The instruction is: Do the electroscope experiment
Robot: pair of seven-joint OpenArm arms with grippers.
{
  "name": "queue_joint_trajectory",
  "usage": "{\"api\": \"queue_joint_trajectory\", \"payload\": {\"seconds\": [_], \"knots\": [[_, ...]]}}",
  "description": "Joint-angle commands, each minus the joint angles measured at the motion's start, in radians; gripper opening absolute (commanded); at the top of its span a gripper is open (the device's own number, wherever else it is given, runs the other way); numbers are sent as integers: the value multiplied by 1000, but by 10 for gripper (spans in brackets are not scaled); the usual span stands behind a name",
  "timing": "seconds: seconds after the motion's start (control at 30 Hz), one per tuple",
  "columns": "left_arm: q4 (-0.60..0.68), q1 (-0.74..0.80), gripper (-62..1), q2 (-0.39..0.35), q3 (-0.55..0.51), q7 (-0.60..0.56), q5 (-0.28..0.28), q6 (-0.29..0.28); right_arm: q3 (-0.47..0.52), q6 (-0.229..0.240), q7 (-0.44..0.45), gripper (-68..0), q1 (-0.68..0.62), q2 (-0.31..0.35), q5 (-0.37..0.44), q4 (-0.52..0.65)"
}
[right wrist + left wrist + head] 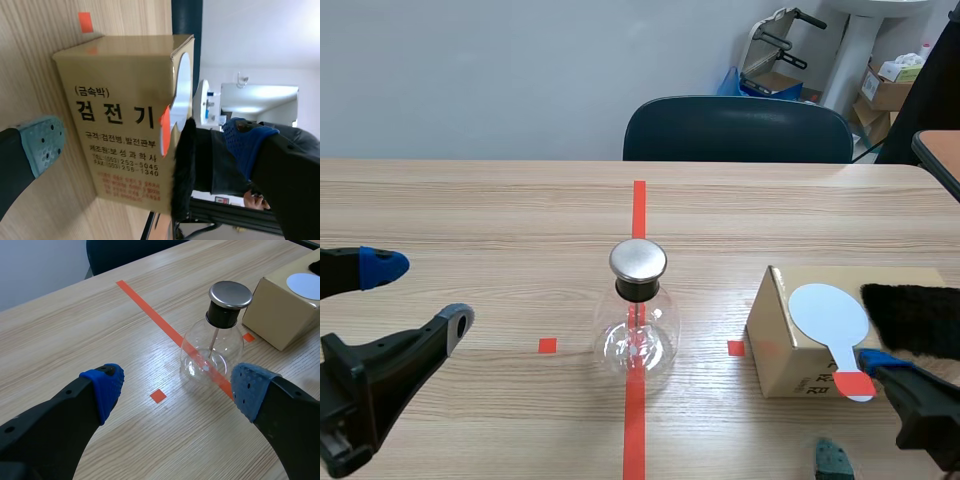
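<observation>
Electroscope (638,315) sits mid-bench on the tape line (638,210), left jaws wide and empty short of it, right jaws wide at the paddle (828,315) handle on the box (785,360) — a shallow pinch could flick it off.

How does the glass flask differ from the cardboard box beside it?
The glass flask is clear and round; the cardboard box is opaque, brown and square-edged. The flask stands on the middle tape line; the box sits beside it, off the line. The flask is topped by a metal cap; the box carries a white paddle and black fur. Both rest on the wooden table.
</observation>
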Motion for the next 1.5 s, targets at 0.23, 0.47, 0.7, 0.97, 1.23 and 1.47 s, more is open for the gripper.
{"api": "queue_joint_trajectory", "payload": {"seconds": [0.23, 0.47, 0.7, 0.97, 1.23, 1.47], "knots": [[11, 0, -142, 2, -3, -11, -3, -1, 13, -58, -35, 4, 40, 39, -16, 36], [-9, 0, -142, -35, 0, -21, 35, -39, 14, -58, -45, 4, 55, 50, -35, 36], [-124, -62, -92, -146, 97, -150, 42, -92, 14, -58, -44, 4, 54, 49, -38, 36], [-281, -219, -67, -201, 270, -229, 47, -88, 14, -58, -45, -1, 55, 49, -39, 36], [-349, -266, -66, -339, 335, -293, -21, -118, 29, -58, -44, -336, 55, 49, -42, 36], [-349, -226, -66, -417, 335, -281, -59, -137, 29, -58, -44, -571, 55, 49, -46, 36]]}}
